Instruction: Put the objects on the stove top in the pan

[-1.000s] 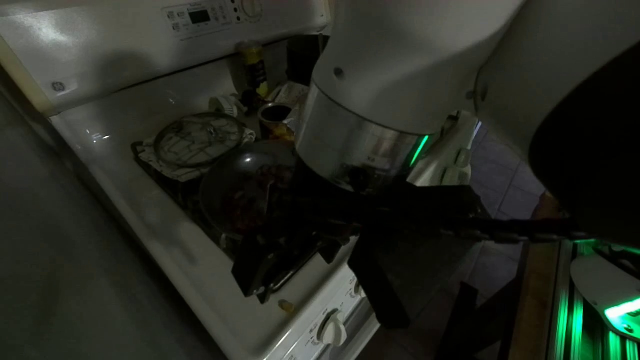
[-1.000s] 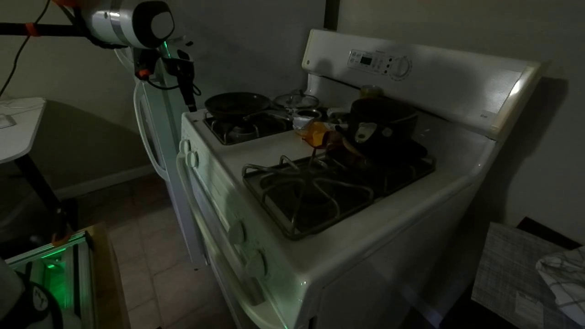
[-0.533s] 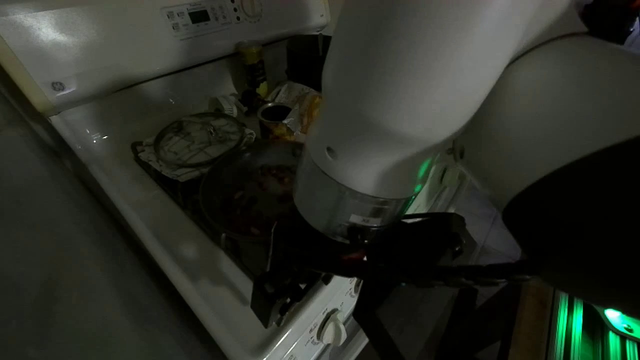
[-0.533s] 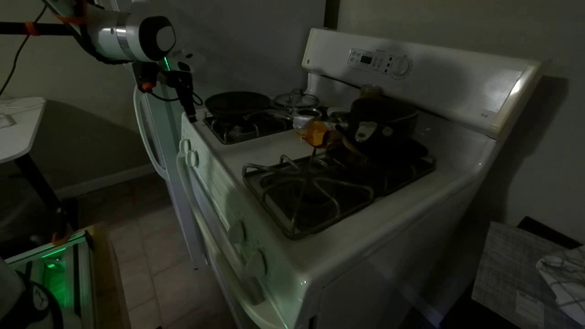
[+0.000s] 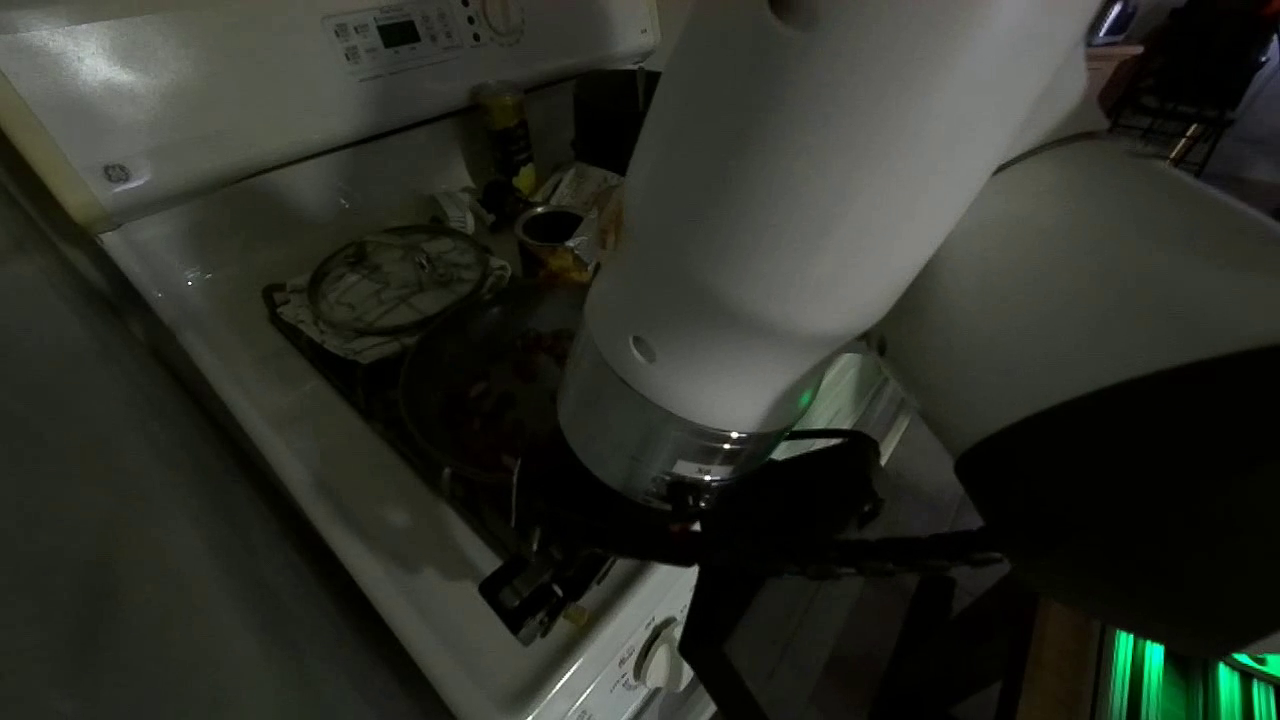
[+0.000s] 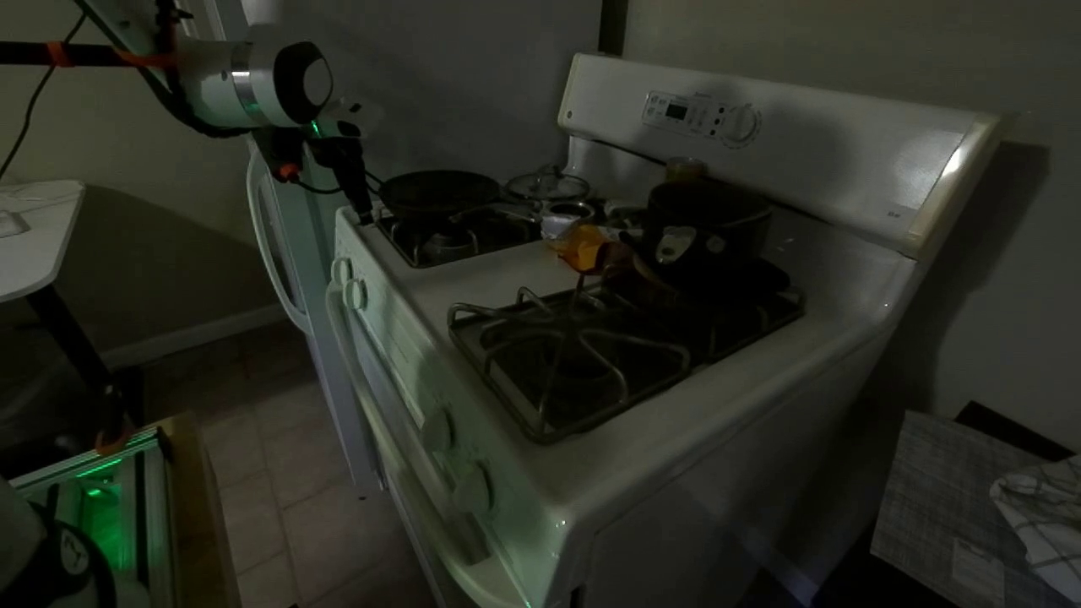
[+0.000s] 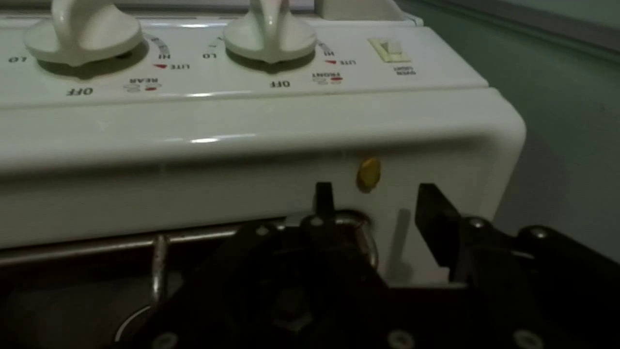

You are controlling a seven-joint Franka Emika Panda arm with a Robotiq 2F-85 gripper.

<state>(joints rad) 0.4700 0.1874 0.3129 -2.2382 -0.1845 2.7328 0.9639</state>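
On the white stove top (image 7: 218, 194), near its front corner, lies a small yellow piece (image 7: 369, 174), seen also as a pale yellow piece (image 5: 575, 613) in an exterior view. My gripper (image 7: 375, 198) stands partly open just short of it, with nothing between the fingers. In the wrist view the piece lies beyond the gap, nearer the left fingertip. The dark round pan (image 5: 455, 345) holds several small reddish pieces, and the arm hides part of it. Its outside (image 6: 435, 203) shows in the other camera's picture; the wrist view does not show it.
A burner grate (image 7: 193, 237) runs under the left finger. Front knobs (image 7: 271, 41) stick up near the edge. Behind the pan are a glass lid (image 5: 400, 285) on a cloth, an open can (image 5: 548, 225) and a bottle (image 5: 512, 150). A taller dark pot (image 6: 709, 215) stands farther off.
The arm has moved down over the stove's front edge, then slightly back inward. The jaws have drawn partway together. The yellow piece, hidden half a second ago, shows again beside the fingers.
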